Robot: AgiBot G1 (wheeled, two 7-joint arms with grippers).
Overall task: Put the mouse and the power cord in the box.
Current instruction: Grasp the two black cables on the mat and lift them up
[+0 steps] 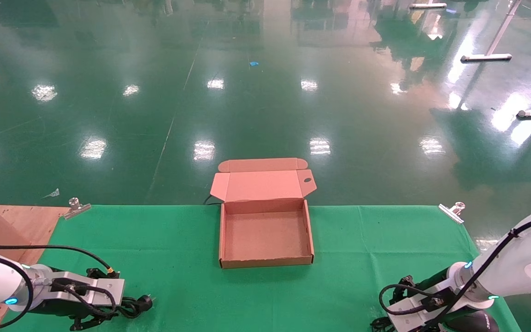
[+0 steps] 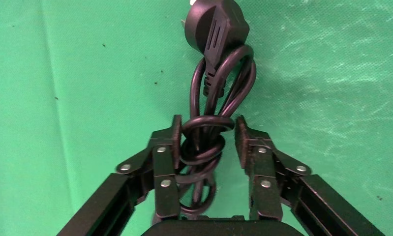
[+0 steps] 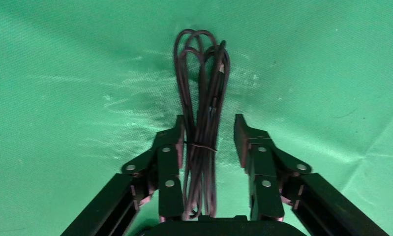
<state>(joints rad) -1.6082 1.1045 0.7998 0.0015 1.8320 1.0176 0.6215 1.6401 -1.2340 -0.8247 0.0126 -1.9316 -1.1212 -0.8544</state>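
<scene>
While the box (image 1: pixel 266 233) lies open at the middle of the green cloth (image 1: pixel 178 258), with its hinged lid (image 1: pixel 262 183) folded back over the far edge of the table, both arms are held low at the near corners. The box interior is seen to hold nothing.

At the near left, the left gripper (image 1: pixel 109 310) is positioned over the power cord (image 1: pixel 136 305), whose round plug (image 1: pixel 145 302) is seen just beyond the fingertips. From the left wrist view, the coiled bundle of the power cord (image 2: pixel 209 123) is seen lying on the cloth between the spread fingers (image 2: pixel 167 152); one finger is touching the coil, while a gap is left at the other, so nothing is clamped.

At the near right, the right gripper (image 1: pixel 401 323) is lowered to the cloth, and the black mouse (image 1: pixel 475 320) is partly seen beneath the arm at the frame's lower edge. From the right wrist view, the thin bundled mouse cable (image 3: pixel 201 123), tied at its middle, is seen lying between the parted fingers (image 3: pixel 169 157), close against one of them and clear of the other. Silver clips (image 1: pixel 75 205) are fixed at the cloth's far corners.
</scene>
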